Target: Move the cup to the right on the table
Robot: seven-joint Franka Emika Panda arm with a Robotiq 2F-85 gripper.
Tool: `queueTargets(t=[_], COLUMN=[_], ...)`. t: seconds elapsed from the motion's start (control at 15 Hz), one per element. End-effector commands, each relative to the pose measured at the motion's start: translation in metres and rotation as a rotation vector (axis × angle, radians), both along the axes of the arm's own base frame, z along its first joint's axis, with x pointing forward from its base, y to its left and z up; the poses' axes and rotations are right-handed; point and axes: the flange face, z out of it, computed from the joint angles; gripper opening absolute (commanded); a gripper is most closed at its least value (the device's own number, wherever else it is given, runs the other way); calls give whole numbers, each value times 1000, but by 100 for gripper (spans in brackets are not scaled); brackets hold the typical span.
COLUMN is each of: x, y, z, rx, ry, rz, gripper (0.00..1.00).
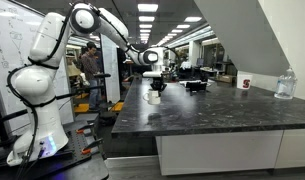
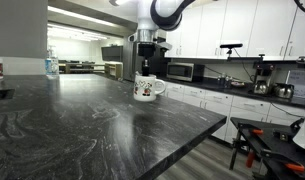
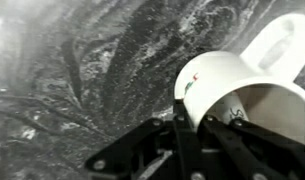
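Working the carry step with the end effector (image 2: 145, 68) at the rim of the white cup (image 2: 148, 89) by the worktop (image 2: 82, 125) edge; it is clamped and lifted. Keeping a firm pinch, then carrying right.

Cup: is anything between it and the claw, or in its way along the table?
Nothing visible. The claw sits at the rim of the cup in the wrist view. The table around it is bare in both exterior views; a red-and-white cup and a clear container stand far off.
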Motion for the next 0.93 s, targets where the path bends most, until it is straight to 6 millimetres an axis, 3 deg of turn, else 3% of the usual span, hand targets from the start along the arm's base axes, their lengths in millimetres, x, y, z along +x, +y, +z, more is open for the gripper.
queueTargets(t=[0.0,0.2,0.4,0.53,0.87], x=[-3,-15,-31,-43,-65], y=[-45,-95,-125,-133,-129], z=[24,26,19,11,-12], rx=[-76,-79,-65,-58,-28], ry=[37,55,52,51,71], rz=[41,32,8,-6,-2], gripper=[2,2,2,2,2])
